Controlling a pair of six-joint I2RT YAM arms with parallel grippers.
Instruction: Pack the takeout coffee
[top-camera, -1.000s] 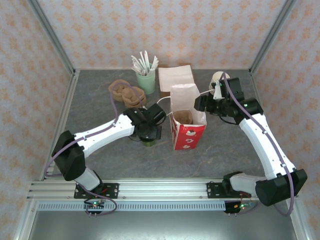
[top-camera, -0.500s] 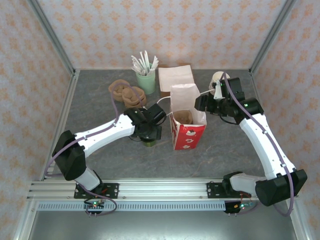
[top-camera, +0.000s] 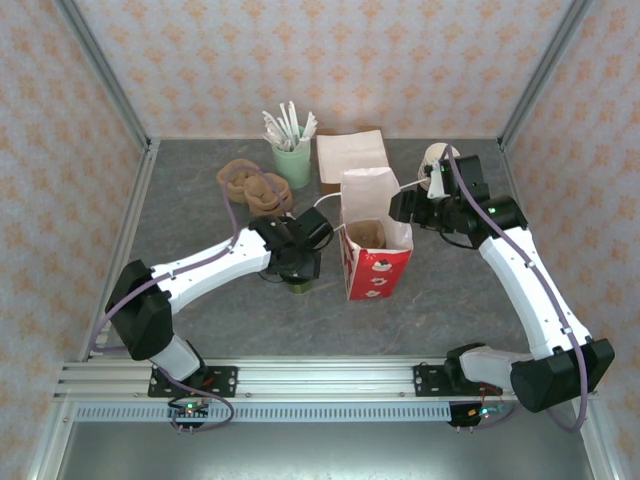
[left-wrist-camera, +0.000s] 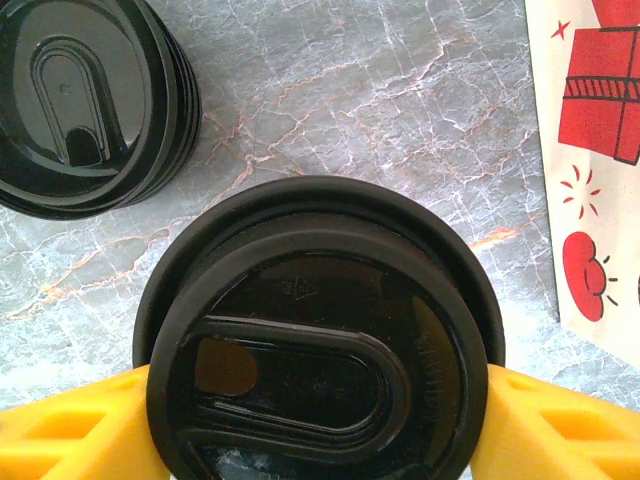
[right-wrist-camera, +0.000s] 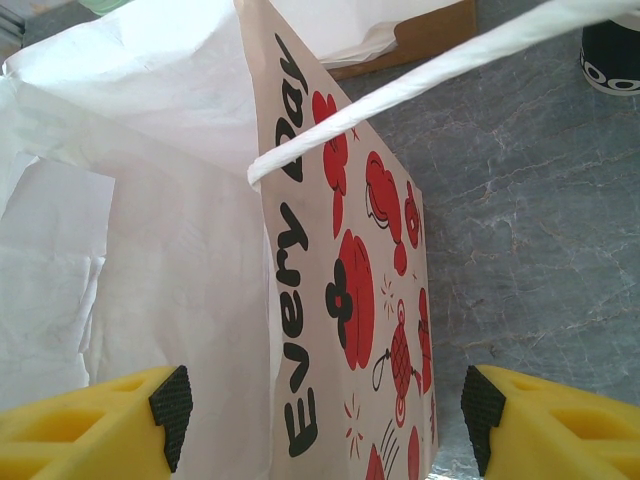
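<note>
From above, the left tool (top-camera: 296, 266) covers nearly all of the coffee cup (top-camera: 297, 286); a green sliver of its side shows. In the left wrist view its black lid (left-wrist-camera: 320, 340) runs off the bottom edge and hides the cup's wall, so whether the yellow fingers (left-wrist-camera: 70, 435), cut off at the bottom corners, touch it cannot be told. The stack of black lids (left-wrist-camera: 85, 100) is clipped at the top left, the paper bag (left-wrist-camera: 590, 150) at the right. In the right wrist view a dark round thing (right-wrist-camera: 612, 55) is cut off at the top right corner. The brown thing (top-camera: 366, 233) inside the bag is too small to name. The right arm (top-camera: 470, 205) half hides the cream cups (top-camera: 436, 156).
</note>
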